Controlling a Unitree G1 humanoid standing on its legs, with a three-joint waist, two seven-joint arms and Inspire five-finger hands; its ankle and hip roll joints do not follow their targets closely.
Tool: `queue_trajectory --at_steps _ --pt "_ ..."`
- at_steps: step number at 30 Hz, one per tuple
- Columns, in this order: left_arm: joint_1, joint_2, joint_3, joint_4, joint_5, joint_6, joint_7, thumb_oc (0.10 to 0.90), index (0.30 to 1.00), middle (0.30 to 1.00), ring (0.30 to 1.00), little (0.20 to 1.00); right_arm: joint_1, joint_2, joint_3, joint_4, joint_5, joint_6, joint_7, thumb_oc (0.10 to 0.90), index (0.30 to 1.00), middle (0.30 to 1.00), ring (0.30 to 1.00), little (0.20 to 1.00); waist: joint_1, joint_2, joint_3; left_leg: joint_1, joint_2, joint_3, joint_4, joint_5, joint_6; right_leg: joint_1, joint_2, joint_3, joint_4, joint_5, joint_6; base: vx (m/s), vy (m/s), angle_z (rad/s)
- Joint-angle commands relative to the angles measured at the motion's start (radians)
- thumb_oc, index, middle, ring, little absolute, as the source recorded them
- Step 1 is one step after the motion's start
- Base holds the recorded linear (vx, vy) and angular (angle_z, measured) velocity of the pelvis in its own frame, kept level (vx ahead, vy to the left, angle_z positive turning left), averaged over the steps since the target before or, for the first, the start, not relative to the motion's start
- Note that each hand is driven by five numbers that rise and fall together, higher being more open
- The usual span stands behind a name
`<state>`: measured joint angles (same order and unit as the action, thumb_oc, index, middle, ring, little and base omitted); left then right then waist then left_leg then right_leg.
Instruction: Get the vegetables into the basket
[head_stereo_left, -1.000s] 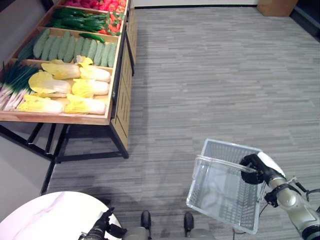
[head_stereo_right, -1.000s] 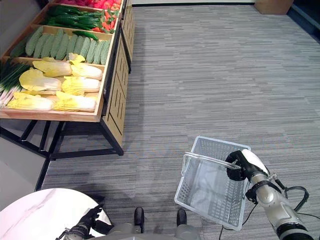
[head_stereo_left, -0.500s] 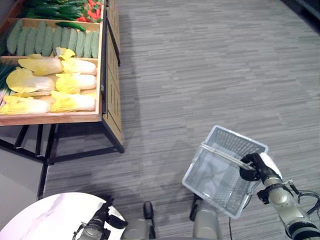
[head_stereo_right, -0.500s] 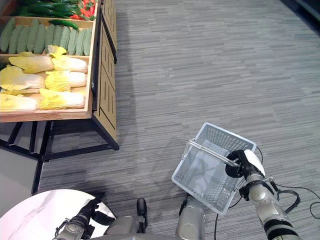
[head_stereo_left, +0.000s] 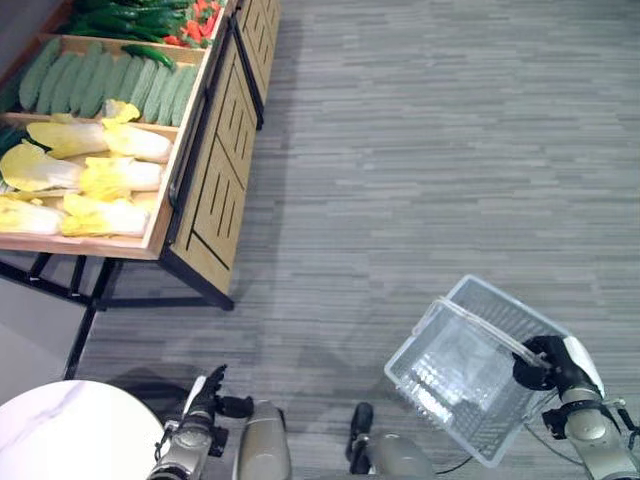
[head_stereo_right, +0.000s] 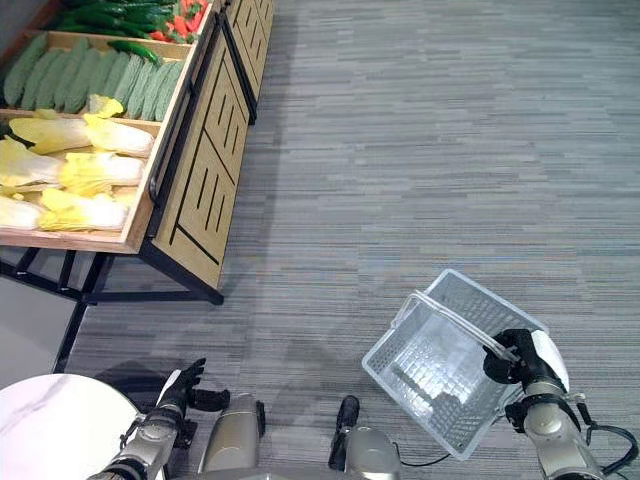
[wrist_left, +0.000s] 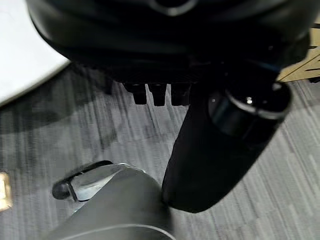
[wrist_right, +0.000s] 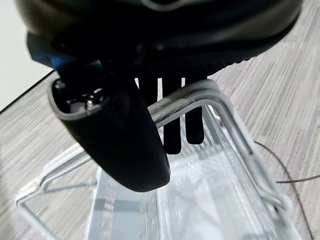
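Hanging from your right robot hand (head_stereo_left: 549, 361), curled round its handle, the basket (head_stereo_left: 466, 368) sits lower right; the vegetables (head_stereo_left: 92, 170) lie upper left on the counter (head_stereo_left: 205, 190). Your left robot hand (head_stereo_left: 205, 393), nearer them, hangs relaxed and empty.

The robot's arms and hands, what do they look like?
Both arms are silver-grey metal ending in dark, near-black hands. The right hand has a white cover on its back, with a dark band at the wrist. The left hand is mostly dark, its fingers slim and black.

Two head eyes looking down, sharing basket (head_stereo_left: 470, 375) and vegetable stand (head_stereo_right: 190, 150), wrist cameras close behind each hand
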<state>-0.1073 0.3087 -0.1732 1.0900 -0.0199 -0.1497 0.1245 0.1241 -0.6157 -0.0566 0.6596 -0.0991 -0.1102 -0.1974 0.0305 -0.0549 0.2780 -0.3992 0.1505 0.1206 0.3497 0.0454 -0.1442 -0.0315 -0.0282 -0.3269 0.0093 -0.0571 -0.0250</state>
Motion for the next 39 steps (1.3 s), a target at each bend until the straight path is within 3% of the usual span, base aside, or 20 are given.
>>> queue_trajectory --at_steps 1,3,7,8,10,14,16,17,18,20,22,24,25,26,29,34,37,39 --pt "0.018 0.015 -0.033 0.034 0.012 0.005 0.016 0.9 1.0 1.0 1.0 1.0 -0.042 -0.097 -0.055 -0.074 0.053 -0.094 -0.077 0.4 0.3 0.3 0.3 0.3 0.034 0.014 -0.003 0.06 0.021 0.015 -0.26 0.177 0.02 0.049 -0.039 0.086 0.064 -0.001 0.107 0.31 0.074 -0.57" --pt "0.033 0.016 -0.024 0.05 0.023 0.008 0.015 0.9 1.0 1.0 1.0 1.0 -0.035 -0.09 -0.055 -0.097 0.047 -0.094 -0.072 0.4 0.3 0.3 0.3 0.3 0.045 0.014 -0.014 0.073 0.032 0.014 -0.338 0.202 0.014 0.09 -0.038 0.095 0.068 -0.023 0.115 0.43 0.119 -0.49" --pt "0.061 0.021 -0.004 0.054 0.038 0.015 0.01 0.9 1.0 1.0 1.0 1.0 0.004 -0.06 -0.064 -0.209 0.02 -0.081 -0.043 0.4 0.3 0.3 0.3 0.3 0.051 0.004 -0.04 0.097 0.025 0.039 -0.323 0.198 0.029 0.134 -0.051 0.114 0.079 -0.05 0.13 0.37 0.178 -0.41" --pt "0.052 0.024 -0.01 0.058 0.038 0.011 0.007 0.9 1.0 1.0 1.0 1.0 -0.006 -0.038 -0.055 -0.143 0.022 -0.082 -0.053 0.4 0.3 0.3 0.3 0.3 0.058 -0.015 -0.048 0.082 -0.012 0.053 -0.263 0.16 0.057 0.14 -0.088 0.122 0.106 -0.05 0.144 0.33 0.241 -0.22" --pt "0.05 0.028 -0.012 0.055 0.036 0.008 0.007 0.9 1.0 1.0 1.0 1.0 -0.02 -0.032 -0.045 -0.122 0.022 -0.08 -0.056 0.4 0.3 0.3 0.3 0.3 0.059 -0.026 -0.052 0.077 -0.028 0.058 -0.244 0.136 0.07 0.138 -0.107 0.125 0.115 -0.038 0.153 0.3 0.252 -0.1" --pt "0.031 0.046 -0.015 0.024 0.006 0.008 0.008 0.9 1.0 1.0 1.0 1.0 -0.066 -0.012 -0.01 -0.099 0.026 -0.077 -0.061 0.4 0.3 0.3 0.3 0.3 0.061 -0.056 -0.05 0.075 -0.083 0.075 -0.18 0.041 0.121 0.067 -0.17 0.16 0.264 0.084 0.192 0.2 0.269 0.05" --pt "0.025 0.057 -0.013 0.002 -0.015 0.004 0.012 0.9 1.0 1.0 1.0 1.0 -0.102 -0.011 0.014 -0.052 0.029 -0.076 -0.07 0.4 0.3 0.3 0.3 0.3 0.065 -0.058 -0.031 0.109 -0.109 0.087 -0.164 -0.012 0.157 0.01 -0.212 0.158 0.407 0.201 0.2 0.13 0.254 0.27" --pt "0.025 0.057 -0.012 0.002 -0.015 0.004 0.012 0.9 1.0 1.0 1.0 1.0 -0.104 -0.011 0.015 -0.051 0.029 -0.077 -0.07 0.4 0.3 0.3 0.3 0.3 0.066 -0.057 -0.033 0.108 -0.107 0.088 -0.166 -0.01 0.157 0.008 -0.211 0.159 0.405 0.204 0.2 0.18 0.318 0.22" --pt "0.036 0.068 -0.012 -0.018 -0.021 0.008 0.01 0.9 1.0 1.0 1.0 1.0 -0.111 -0.006 0.027 -0.078 0.02 -0.068 -0.063 0.4 0.3 0.3 0.3 0.3 0.056 -0.046 -0.012 0.156 -0.117 0.097 -0.163 -0.045 0.183 -0.041 -0.227 0.156 0.536 0.269 0.201 0.21 0.295 0.15" --pt "0.033 0.077 -0.002 -0.015 -0.027 0.008 0.012 0.9 1.0 1.0 1.0 1.0 -0.112 -0.005 0.032 -0.097 0.008 -0.067 -0.055 0.4 0.3 0.3 0.3 0.3 0.035 -0.029 0.013 0.216 -0.121 0.09 -0.177 -0.07 0.199 -0.138 -0.212 0.161 0.623 0.264 0.197 0.26 0.278 0.13" --pt "0.022 0.076 -0.006 -0.008 -0.036 0.004 0.017 0.9 1.0 1.0 1.0 1.0 -0.12 -0.008 0.027 -0.088 0.018 -0.072 -0.058 0.4 0.3 0.3 0.3 0.3 0.008 -0.021 0.037 0.264 -0.134 0.073 -0.2 -0.079 0.193 -0.239 -0.165 0.15 0.575 0.199 0.182 0.26 0.126 0.15" --pt "0.014 0.069 -0.011 0.003 -0.033 0.003 0.02 0.9 1.0 1.0 1.0 1.0 -0.12 -0.01 0.016 -0.097 0.027 -0.072 -0.065 0.4 0.3 0.3 0.3 0.3 -0.006 -0.024 0.051 0.289 -0.158 0.07 -0.201 -0.098 0.187 -0.278 -0.166 0.12 0.468 0.186 0.178 0.34 0.007 0.35" --pt "0.002 0.059 -0.017 0.023 -0.022 0.004 0.019 0.9 1.0 1.0 1.0 1.0 -0.128 -0.014 0.007 -0.07 0.045 -0.077 -0.077 0.4 0.3 0.3 0.3 0.3 -0.028 -0.025 0.062 0.335 -0.185 0.041 -0.202 -0.136 0.17 -0.31 -0.157 0.112 0.296 0.189 0.187 0.33 -0.054 0.46" --pt "0.002 0.059 -0.016 0.024 -0.022 0.004 0.019 0.9 1.0 1.0 1.0 1.0 -0.129 -0.014 0.008 -0.07 0.045 -0.077 -0.077 0.4 0.3 0.3 0.3 0.3 -0.03 -0.025 0.061 0.334 -0.184 0.039 -0.203 -0.133 0.17 -0.308 -0.156 0.109 0.289 0.193 0.186 0.4 -0.098 0.56" --pt "0.002 0.049 -0.011 0.047 0.018 0.001 0.007 0.9 1.0 1.0 1.0 1.0 -0.105 -0.013 -0.005 -0.082 0.045 -0.076 -0.072 0.4 0.3 0.3 0.3 0.3 -0.069 -0.028 0.054 0.403 -0.204 -0.017 -0.204 -0.178 0.139 -0.334 -0.152 0.179 0.048 0.259 0.227 0.47 -0.099 0.93" --pt "0.021 0.036 -0.018 0.043 0.035 -0.003 0.007 0.9 1.0 1.0 1.0 1.0 -0.098 -0.026 -0.009 -0.063 0.046 -0.079 -0.061 0.4 0.3 0.3 0.3 0.3 -0.066 -0.03 0.042 0.44 -0.212 -0.06 -0.156 -0.21 0.123 -0.304 -0.154 0.17 0.074 0.295 0.218 0.32 -0.111 0.58" --pt "0.025 0.032 -0.015 0.038 0.014 0.001 0.011 0.9 1.0 1.0 1.0 1.0 -0.103 -0.033 -0.001 -0.097 0.053 -0.084 -0.054 0.4 0.3 0.3 0.3 0.3 -0.069 -0.018 0.036 0.44 -0.186 -0.082 -0.102 -0.204 0.106 -0.328 -0.13 0.162 0.174 0.237 0.191 0.31 -0.162 0.27" --pt "0.021 0.022 -0.025 0.039 0.008 0.002 0.011 0.9 1.0 1.0 1.0 1.0 -0.107 -0.045 0.0 -0.055 0.066 -0.088 -0.057 0.4 0.3 0.3 0.3 0.3 -0.061 -0.007 0.038 0.398 -0.165 -0.093 0.055 -0.161 0.071 -0.309 -0.11 0.154 0.229 0.174 0.158 0.31 -0.172 0.02"
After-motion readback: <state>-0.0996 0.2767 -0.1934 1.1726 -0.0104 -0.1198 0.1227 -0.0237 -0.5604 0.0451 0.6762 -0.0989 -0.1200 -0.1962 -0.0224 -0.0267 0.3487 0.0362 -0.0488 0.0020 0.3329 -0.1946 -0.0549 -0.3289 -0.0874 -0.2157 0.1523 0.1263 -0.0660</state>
